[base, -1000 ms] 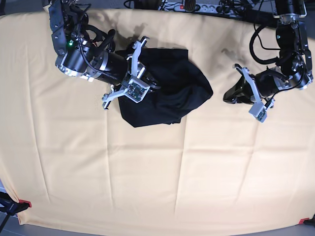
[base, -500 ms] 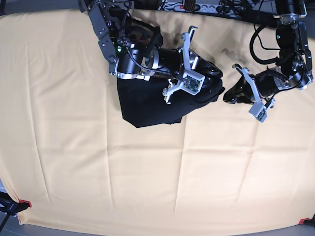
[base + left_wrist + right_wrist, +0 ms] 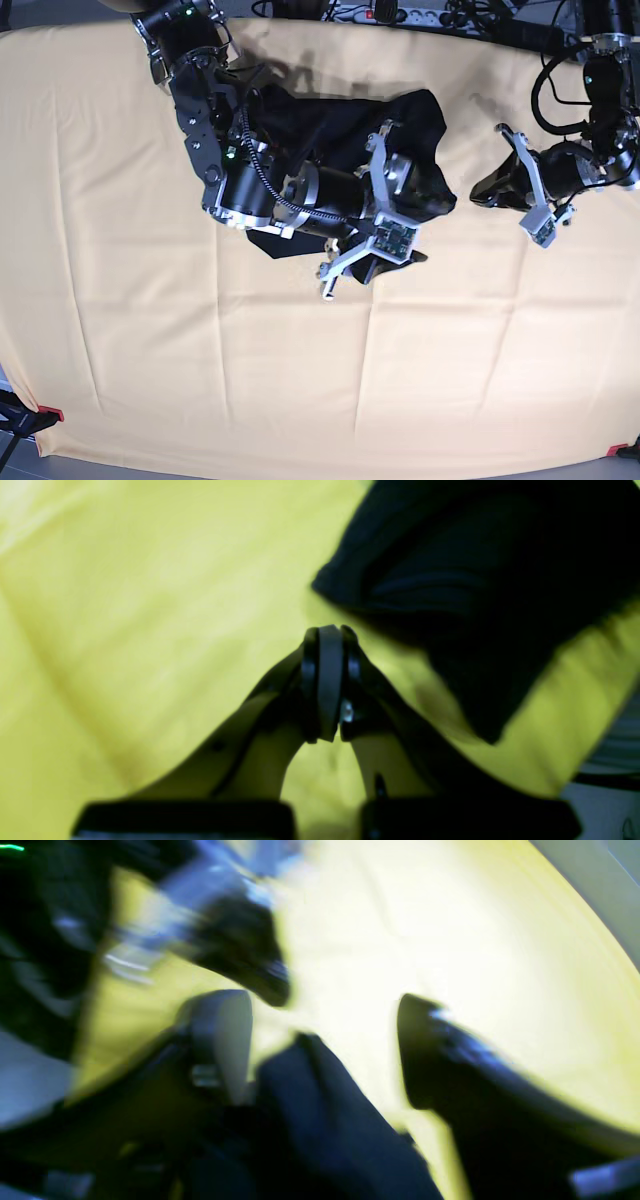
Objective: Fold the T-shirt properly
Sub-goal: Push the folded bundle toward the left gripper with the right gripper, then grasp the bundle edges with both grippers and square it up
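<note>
The plain black soft-fabric T-shirt (image 3: 345, 125) lies bunched in a rumpled heap near the far edge of the desk, roughly midway between its left and right sides in the base view, on the pale yellow-cream cloth (image 3: 200, 360) that covers the whole desk top. The right arm reaches across the heap from the far left corner, its black and silver body hiding much of the fabric, and the right gripper (image 3: 425, 210) sits over the heap's right-hand end. In the blurred right wrist view that gripper's two fingers (image 3: 220, 1040) stand well apart, with a dark fold of the shirt (image 3: 320, 1120) rising between them beside the pale left finger; whether the pads actually press on the cloth cannot be told from the blur. The left gripper (image 3: 488, 192) hangs well above the cream cloth toward the far right corner, just to the right of the shirt's edge and apart from it. In the left wrist view its two dark fingers (image 3: 327, 680) are pressed flat together with nothing between them, and a rounded black corner of the shirt (image 3: 480, 580) lies just beyond and to the right of the tips. Two small red clips mark the near corners of the desk, one at the left (image 3: 50, 413) and one at the right (image 3: 616, 450).
</note>
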